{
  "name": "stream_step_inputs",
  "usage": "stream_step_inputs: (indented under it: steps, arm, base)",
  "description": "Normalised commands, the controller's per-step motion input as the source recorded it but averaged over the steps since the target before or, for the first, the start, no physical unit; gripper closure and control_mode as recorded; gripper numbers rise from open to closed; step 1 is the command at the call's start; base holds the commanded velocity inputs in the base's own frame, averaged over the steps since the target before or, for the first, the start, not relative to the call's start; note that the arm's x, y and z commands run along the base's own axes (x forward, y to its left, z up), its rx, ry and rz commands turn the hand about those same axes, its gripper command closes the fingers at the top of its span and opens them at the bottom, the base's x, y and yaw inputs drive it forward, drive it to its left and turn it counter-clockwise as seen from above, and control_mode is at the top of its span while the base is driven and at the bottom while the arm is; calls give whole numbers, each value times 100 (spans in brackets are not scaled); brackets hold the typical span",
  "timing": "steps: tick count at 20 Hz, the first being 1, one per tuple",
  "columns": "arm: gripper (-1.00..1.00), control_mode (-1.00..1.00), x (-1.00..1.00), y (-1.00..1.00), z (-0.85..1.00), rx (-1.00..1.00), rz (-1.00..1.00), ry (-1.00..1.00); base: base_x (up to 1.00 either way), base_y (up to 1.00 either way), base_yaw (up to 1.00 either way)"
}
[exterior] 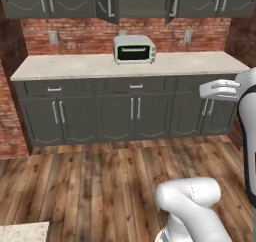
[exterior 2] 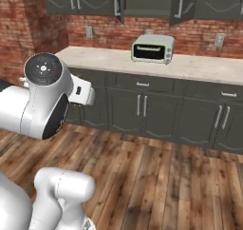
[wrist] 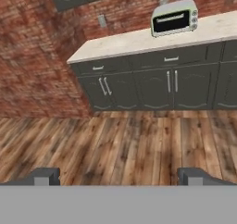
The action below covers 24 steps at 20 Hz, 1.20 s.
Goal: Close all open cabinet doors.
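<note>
While hanging well back from the cabinets, above the wooden floor [wrist: 120, 144], showing the end effector [wrist: 118, 176] with its two dark fingertips [wrist: 45, 176] spread far apart, open and gripping nothing. Looking along the hand toward the pale stone worktop [exterior: 75, 66] and the red brick wall [exterior: 75, 33] behind it.

Sitting on the worktop near the middle, against the brick: a silver toaster oven [exterior: 134, 49] with its glass door facing the room.

Hanging above the toaster oven, two upper cabinet doors standing ajar: the left open door [exterior: 107, 3] swinging out edge-on toward the room, the right open door [exterior: 173, 2] doing the same, each carrying a long vertical silver bar handle, with a dark recess between them. Appearing again from the right base view as two panels [exterior 2: 117, 1] and [exterior 2: 182, 3] angling outward over the oven.

Lying flush on either side, the remaining upper doors [exterior: 30, 0].

Running below the worktop, a row of shallow drawer fronts [exterior: 136, 85] with horizontal handles, and under them the lower cabinet doors [exterior: 117, 117], all sitting shut in pairs.

Rising in the foreground of both base views, white arm [exterior 2: 42, 98] segments well apart from the cabinetry.
</note>
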Motion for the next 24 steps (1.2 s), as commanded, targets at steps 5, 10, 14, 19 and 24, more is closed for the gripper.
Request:
stream_step_inputs:
  steps: [5,10,14,19,24]
  arm:
    - [-100,100,0,0,0,0,0,0]
    - [-100,100,0,0,0,0,0,0]
    - [-100,100,0,0,0,0,0,0]
    - [-100,100,0,0,0,0,0,0]
    - [-100,100,0,0,0,0,0,0]
  base:
    - [94,-8,1]
    - [94,-9,0]
    - [94,-10,0]
    - [93,-10,0]
    - [86,-8,0]
